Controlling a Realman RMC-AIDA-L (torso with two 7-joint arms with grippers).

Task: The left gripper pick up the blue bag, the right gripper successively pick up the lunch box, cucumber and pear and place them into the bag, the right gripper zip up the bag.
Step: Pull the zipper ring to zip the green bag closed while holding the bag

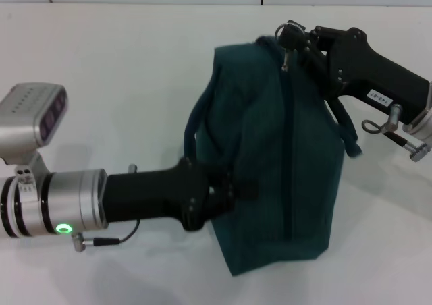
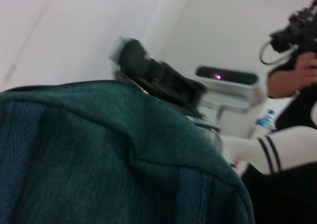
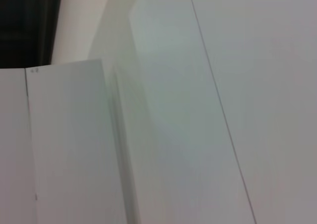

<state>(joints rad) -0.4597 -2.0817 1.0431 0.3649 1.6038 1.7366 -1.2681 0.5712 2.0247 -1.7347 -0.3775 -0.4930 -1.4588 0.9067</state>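
White tabletop is carrying the blue bag; the left gripper is clamping its side; the right gripper is pinching the zip pull, apparently finishing the zip; release probably comes next.

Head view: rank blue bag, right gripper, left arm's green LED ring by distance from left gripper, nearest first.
1. blue bag: touching the left gripper, at the bag's robot-left side.
2. green LED ring: back along the left arm's own silver wrist.
3. right gripper: at the bag's far top corner, by the zip end.
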